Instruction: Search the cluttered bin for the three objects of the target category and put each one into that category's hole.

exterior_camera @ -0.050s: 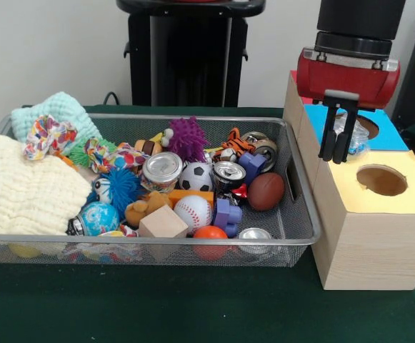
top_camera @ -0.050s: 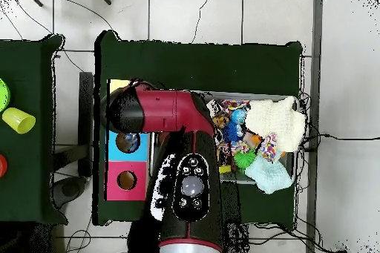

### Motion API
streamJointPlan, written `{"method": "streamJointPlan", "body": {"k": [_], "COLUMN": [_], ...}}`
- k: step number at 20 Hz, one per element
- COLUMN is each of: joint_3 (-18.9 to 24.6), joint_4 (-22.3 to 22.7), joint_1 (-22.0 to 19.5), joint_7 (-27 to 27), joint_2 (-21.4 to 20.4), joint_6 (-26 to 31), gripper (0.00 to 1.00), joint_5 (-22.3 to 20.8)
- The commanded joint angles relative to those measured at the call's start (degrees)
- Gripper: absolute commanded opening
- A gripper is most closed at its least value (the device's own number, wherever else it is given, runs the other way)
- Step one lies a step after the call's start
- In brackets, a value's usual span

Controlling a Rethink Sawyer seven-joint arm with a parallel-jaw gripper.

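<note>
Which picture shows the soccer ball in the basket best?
The front view. There the soccer ball sits in plain sight in the middle of the wire bin, between two cans and above a baseball. In the overhead view the robot's arm covers part of the bin, and I cannot pick the ball out.

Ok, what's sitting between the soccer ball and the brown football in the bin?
A silver drink can lies between the soccer ball and the brown football, with its pull-tab end towards the camera. This shows in the front view.
</note>
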Motion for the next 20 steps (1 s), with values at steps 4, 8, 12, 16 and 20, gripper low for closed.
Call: {"method": "streamJointPlan", "body": {"k": [4, 8, 12, 16, 20], "joint_3": [2.24, 2.00, 1.10, 0.94, 0.90], "joint_4": [4.95, 4.52, 3.60, 3.38, 4.19], "joint_1": [-0.79, -0.18, 1.20, 1.52, 1.99], "joint_7": [3.84, 4.49, 6.09, 6.26, 6.69], "joint_2": [2.48, 2.59, 2.84, 2.79, 2.85], "joint_6": [-0.59, -0.23, 0.74, 1.18, 0.38], "gripper": [0.00, 0.00, 0.00, 0.00, 0.00], "joint_5": [-2.09, -1.90, -1.48, -1.30, -1.24]}}
